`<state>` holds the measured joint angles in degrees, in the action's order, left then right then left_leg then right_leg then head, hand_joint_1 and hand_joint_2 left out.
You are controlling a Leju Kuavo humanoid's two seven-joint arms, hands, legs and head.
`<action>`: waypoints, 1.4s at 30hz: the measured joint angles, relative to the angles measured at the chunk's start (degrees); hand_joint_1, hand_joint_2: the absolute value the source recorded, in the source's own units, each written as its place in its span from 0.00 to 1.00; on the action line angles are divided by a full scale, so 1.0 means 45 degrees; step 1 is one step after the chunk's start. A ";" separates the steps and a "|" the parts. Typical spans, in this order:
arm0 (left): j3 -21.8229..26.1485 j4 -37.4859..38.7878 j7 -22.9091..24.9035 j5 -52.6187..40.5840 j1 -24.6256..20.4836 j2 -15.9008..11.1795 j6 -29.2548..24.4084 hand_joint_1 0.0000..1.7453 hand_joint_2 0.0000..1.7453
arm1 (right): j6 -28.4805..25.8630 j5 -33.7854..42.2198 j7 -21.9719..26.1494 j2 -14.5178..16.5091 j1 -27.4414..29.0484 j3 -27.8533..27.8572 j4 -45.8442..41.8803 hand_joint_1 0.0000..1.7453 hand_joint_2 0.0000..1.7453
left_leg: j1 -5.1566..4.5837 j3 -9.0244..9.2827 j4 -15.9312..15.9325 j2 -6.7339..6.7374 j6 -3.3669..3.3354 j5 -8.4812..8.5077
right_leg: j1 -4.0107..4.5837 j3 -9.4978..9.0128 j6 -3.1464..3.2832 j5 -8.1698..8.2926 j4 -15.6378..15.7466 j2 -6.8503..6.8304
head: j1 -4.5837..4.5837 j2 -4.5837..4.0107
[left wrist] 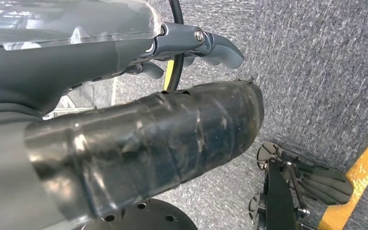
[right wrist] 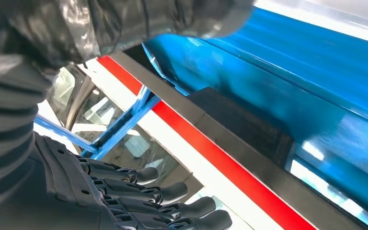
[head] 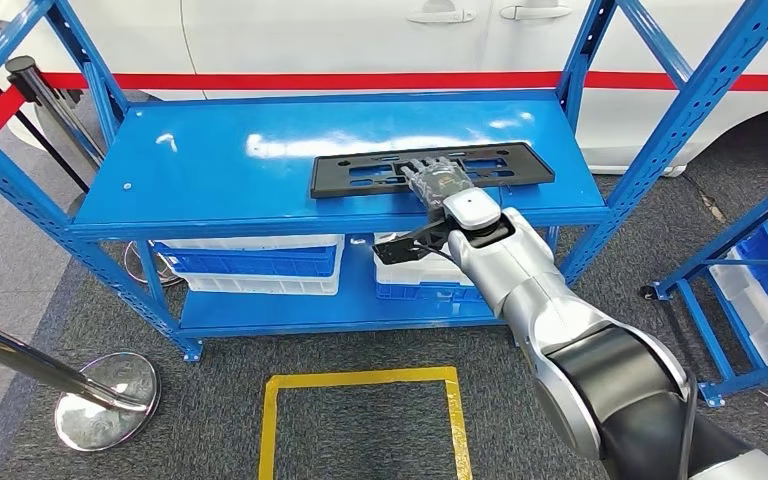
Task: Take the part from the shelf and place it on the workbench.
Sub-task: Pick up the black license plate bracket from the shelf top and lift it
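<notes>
On top shelf (head: 210, 160), black part (head: 360, 176) under right robot hand (head: 438, 180), fingers spread, white-and-blue bins (head: 250, 265) below, contents unseen.

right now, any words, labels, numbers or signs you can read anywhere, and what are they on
None: no legible text in any view.
The black part on the shelf under the right hand carries no readable marking.
The bins below show no label.
The white car has a plain red stripe, no lettering.
The yellow floor square is unmarked tape.
</notes>
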<state>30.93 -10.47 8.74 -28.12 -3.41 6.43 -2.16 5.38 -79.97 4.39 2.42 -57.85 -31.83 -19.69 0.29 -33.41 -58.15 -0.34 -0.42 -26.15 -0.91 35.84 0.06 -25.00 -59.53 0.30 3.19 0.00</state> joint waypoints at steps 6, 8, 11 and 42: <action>0.0000 0.0000 -0.0099 -0.0235 0.0009 0.0030 -0.0037 0.00 0.00 | -0.0030 0.0000 -0.0003 -0.0056 -0.0002 -0.0041 0.0016 0.00 0.00 | -0.0014 -0.0008 -0.0036 -0.0001 -0.0039 -0.0026 | -0.0049 -0.0006 -0.0033 0.0014 0.0017 -0.0002 | -0.0001 0.0000; 0.0000 0.0000 -0.0061 -0.0271 0.0011 0.0033 -0.0086 0.00 0.00 | -0.0033 0.0000 -0.0004 -0.0057 0.0001 -0.0053 0.0023 0.00 0.00 | -0.0023 -0.0014 -0.0059 -0.0001 -0.0076 -0.0048 | -0.0067 -0.0009 -0.0066 0.0012 0.0019 0.0000 | -0.0004 0.0000; 0.0000 0.0000 -0.0057 -0.0286 0.0009 0.0033 -0.0109 0.00 0.00 | -0.0034 0.0000 -0.0002 -0.0057 0.0010 -0.0073 0.0033 0.00 0.00 | -0.0045 -0.0028 -0.0109 -0.0001 -0.0151 -0.0088 | -0.0090 -0.0024 -0.0145 0.0007 0.0022 0.0001 | -0.0004 0.0000; 0.0216 0.0000 0.0195 -0.0748 0.0015 0.0164 -0.0166 0.00 0.00 | 0.0047 0.0004 0.0080 -0.0193 0.0038 -0.0363 0.0145 0.00 0.00 | -0.0092 0.0246 0.0221 0.0001 -0.0292 0.0023 | -0.0087 -0.0384 -0.0210 0.0116 0.0451 -0.0035 | 0.0001 0.0000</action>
<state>31.90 -10.47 9.62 -31.49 -3.34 7.17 -2.91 5.59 -79.96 4.75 1.55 -57.67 -33.46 -19.04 -0.12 -32.30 -57.15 -0.34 -1.73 -26.05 -1.30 34.11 -0.88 -24.47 -57.50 0.14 3.19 0.00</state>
